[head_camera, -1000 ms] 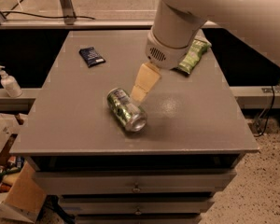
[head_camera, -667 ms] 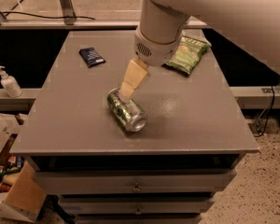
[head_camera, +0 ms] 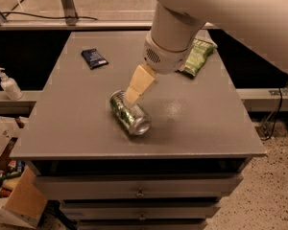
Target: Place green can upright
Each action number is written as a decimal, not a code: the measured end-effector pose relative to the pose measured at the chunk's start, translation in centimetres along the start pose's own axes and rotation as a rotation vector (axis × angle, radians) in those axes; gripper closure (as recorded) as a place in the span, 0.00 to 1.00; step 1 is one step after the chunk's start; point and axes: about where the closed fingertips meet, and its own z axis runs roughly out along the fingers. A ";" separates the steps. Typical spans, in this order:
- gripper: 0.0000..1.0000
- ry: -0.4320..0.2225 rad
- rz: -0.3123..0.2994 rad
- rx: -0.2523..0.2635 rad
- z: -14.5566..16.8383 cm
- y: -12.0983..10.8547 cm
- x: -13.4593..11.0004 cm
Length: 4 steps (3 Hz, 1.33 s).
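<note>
The green can lies on its side near the front middle of the grey table, one silver end facing the front right. My gripper hangs from the big white arm, its tan fingers pointing down-left with their tips at the can's upper rear end, touching or just above it.
A small dark blue packet lies at the back left. A flat green chip bag lies at the back right, partly behind the arm. A white pump bottle stands on a ledge to the left. Drawers sit under the table top.
The arm has swung left and down, bringing the fingers from right of the can onto its upper end. The can has not visibly moved.
</note>
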 end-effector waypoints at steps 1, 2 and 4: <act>0.00 -0.018 0.081 -0.030 0.3 1.8 -0.3; 0.00 -0.023 0.128 -0.038 0.4 3.2 -1.3; 0.00 -0.015 0.079 -0.041 3.2 5.8 -5.9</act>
